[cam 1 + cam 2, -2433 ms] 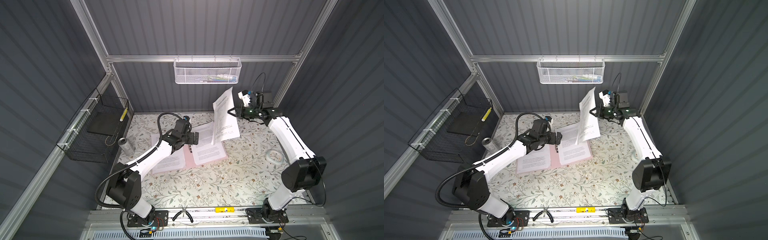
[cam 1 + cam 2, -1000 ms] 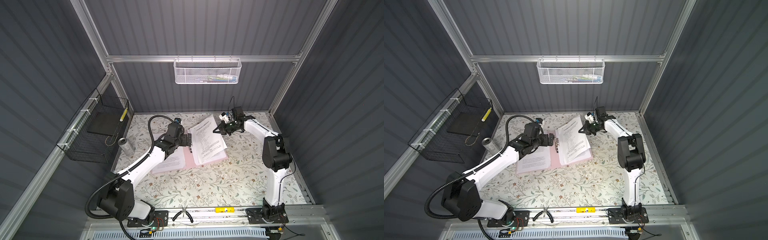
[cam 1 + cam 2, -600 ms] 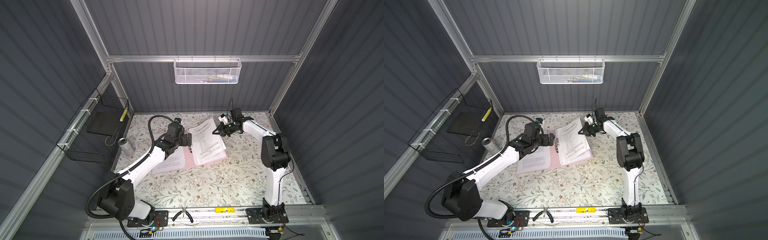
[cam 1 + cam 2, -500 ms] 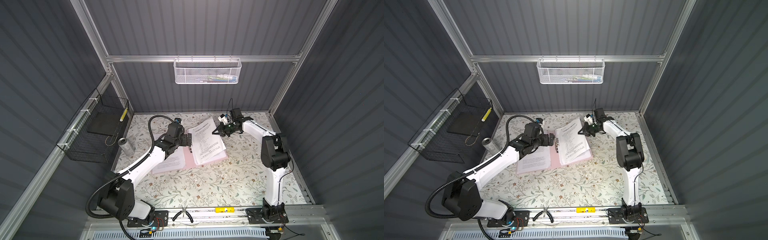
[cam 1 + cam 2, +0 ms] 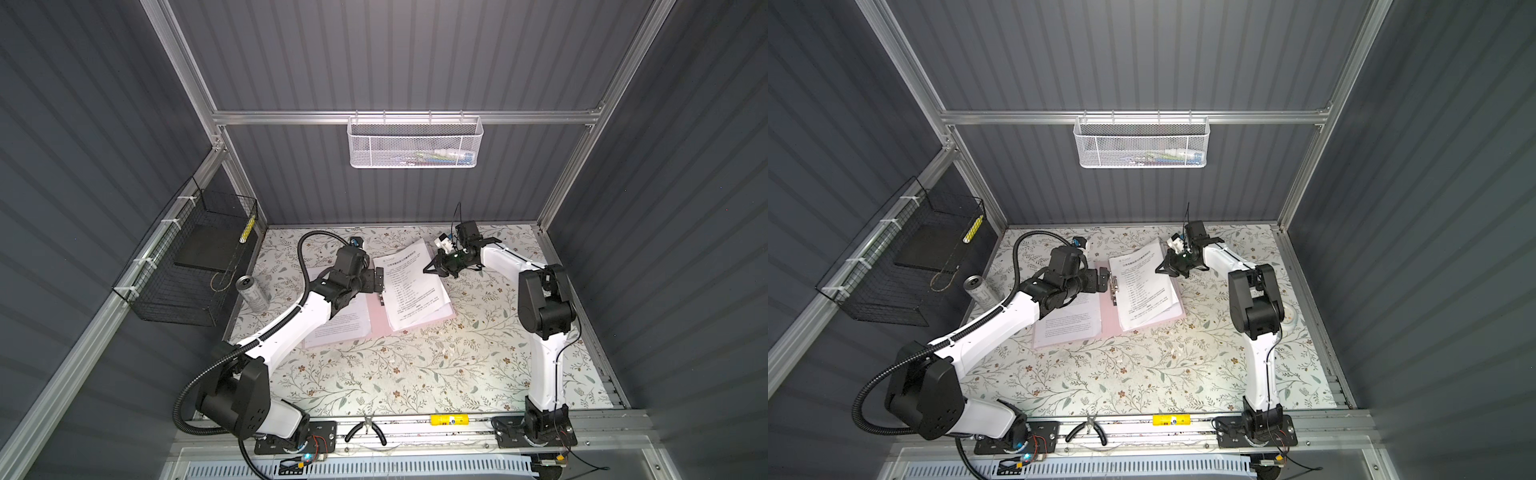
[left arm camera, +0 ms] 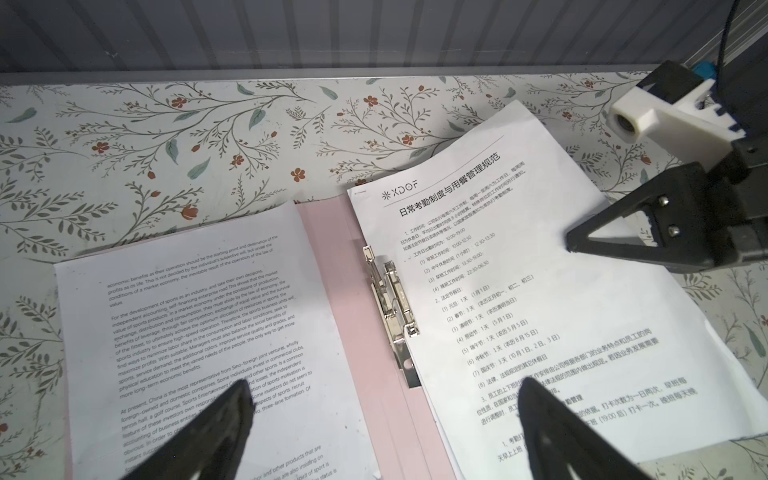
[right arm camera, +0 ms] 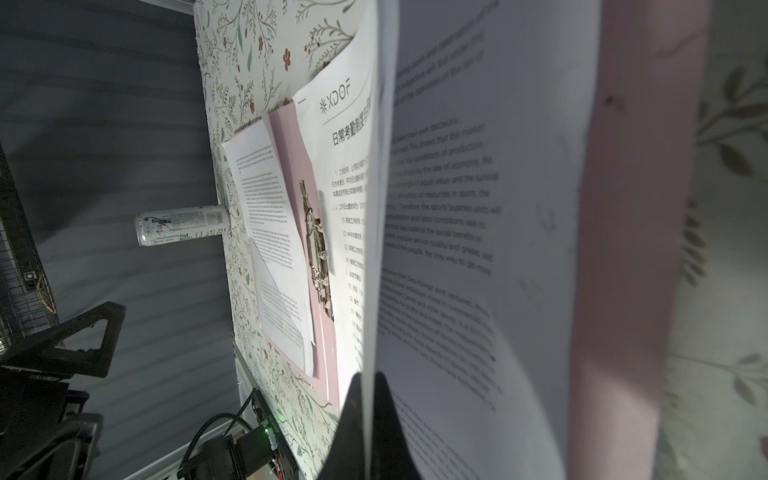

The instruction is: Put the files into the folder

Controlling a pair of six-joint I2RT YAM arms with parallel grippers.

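The pale pink folder (image 5: 376, 316) (image 5: 1109, 316) (image 6: 332, 257) lies open on the floral table, its metal clip (image 6: 392, 307) (image 5: 1113, 289) at the spine. One of the files (image 5: 345, 326) (image 6: 199, 332), in English text, lies on its left leaf. Another sheet (image 5: 411, 286) (image 5: 1144, 286) (image 6: 519, 270) with a Chinese heading rests askew over the right leaf, on top of a further printed sheet (image 7: 478, 249). My right gripper (image 5: 428, 269) (image 5: 1158, 270) (image 7: 368, 386) is shut on this top sheet's far right edge, which is slightly lifted. My left gripper (image 5: 378, 280) (image 5: 1102, 280) (image 6: 384, 388) hovers open over the spine beside the clip.
A drinks can (image 5: 253, 293) (image 5: 978, 291) stands at the table's left edge by a black wire basket (image 5: 195, 257). A white mesh basket (image 5: 415, 143) hangs on the back wall. Pliers (image 5: 368, 432) and a yellow item (image 5: 451, 419) lie on the front rail.
The right gripper brought the held sheet down from upright in the air onto the folder's right leaf. Over the last second it still moves slowly. The left gripper stays open by the spine.
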